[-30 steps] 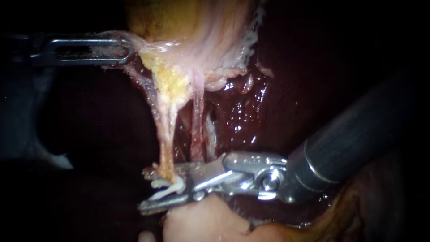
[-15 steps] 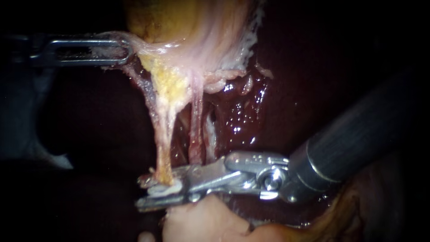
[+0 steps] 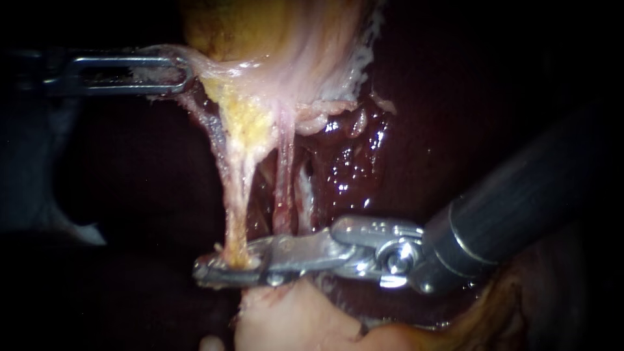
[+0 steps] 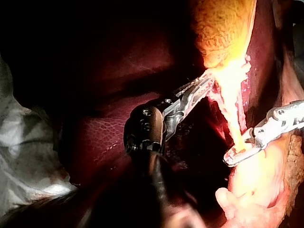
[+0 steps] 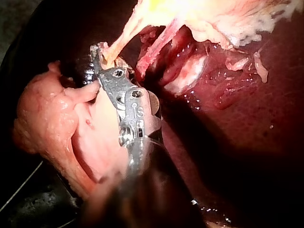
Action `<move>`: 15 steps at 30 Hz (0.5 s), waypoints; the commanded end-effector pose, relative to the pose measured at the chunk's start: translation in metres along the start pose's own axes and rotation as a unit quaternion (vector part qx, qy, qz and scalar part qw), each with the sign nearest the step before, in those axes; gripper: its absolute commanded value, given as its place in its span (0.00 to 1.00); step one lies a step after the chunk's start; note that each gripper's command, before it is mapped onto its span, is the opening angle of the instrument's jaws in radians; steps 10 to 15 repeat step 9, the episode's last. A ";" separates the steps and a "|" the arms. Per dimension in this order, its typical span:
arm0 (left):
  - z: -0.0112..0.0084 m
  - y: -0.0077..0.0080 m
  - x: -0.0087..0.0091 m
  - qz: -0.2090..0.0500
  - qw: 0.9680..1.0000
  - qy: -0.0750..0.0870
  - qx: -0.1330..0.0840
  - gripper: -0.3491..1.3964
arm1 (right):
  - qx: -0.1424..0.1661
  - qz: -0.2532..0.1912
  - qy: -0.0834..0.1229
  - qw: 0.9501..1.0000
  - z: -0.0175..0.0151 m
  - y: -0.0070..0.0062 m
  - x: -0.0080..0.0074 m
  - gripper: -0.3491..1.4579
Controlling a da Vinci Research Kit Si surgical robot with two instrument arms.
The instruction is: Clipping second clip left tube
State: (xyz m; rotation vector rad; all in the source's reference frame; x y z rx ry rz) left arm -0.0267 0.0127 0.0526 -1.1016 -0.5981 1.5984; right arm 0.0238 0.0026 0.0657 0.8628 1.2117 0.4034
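The left tube [image 3: 235,208], a pale yellowish strand, hangs from the gallbladder [image 3: 260,32] down to my right instrument [image 3: 203,273]. Its jaws are pressed together across the tube's lower end, and no clip shows between them. The thinner pink right tube [image 3: 283,195] runs just beside it, outside the jaws. At the upper left my left instrument [image 3: 182,71] is shut on a fold of gallbladder tissue and holds it stretched. In the right wrist view the right instrument [image 5: 98,53] pinches the left tube [image 5: 124,33]. The left wrist view shows my left instrument [image 4: 203,84] gripping tissue and the right instrument [image 4: 233,156] on the left tube [image 4: 232,111].
Dark red, wet liver [image 3: 351,162] lies behind the tubes. A pale pink lump of tissue [image 3: 286,322] sits directly under the right instrument's jaws. The right instrument's dark shaft [image 3: 520,195] crosses the lower right. White drape [image 4: 23,156] shows beside the left shaft.
The right instrument's jaws have closed on the left tube. The white clip seen between them a second ago is squeezed flat and no longer shows. The left instrument has not moved.
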 end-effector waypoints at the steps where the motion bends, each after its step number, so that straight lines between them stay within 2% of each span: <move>1: 0.0000 0.0000 0.0000 0.000 1.000 0.000 0.000 0.00 | 0.000 0.000 0.000 1.000 0.0000 0.0000 0.0000 0.00; 15: 0.0000 -0.0001 0.0000 0.000 1.000 0.000 0.000 0.00 | 0.000 0.000 0.000 1.000 -0.0001 0.0002 -0.0001 0.00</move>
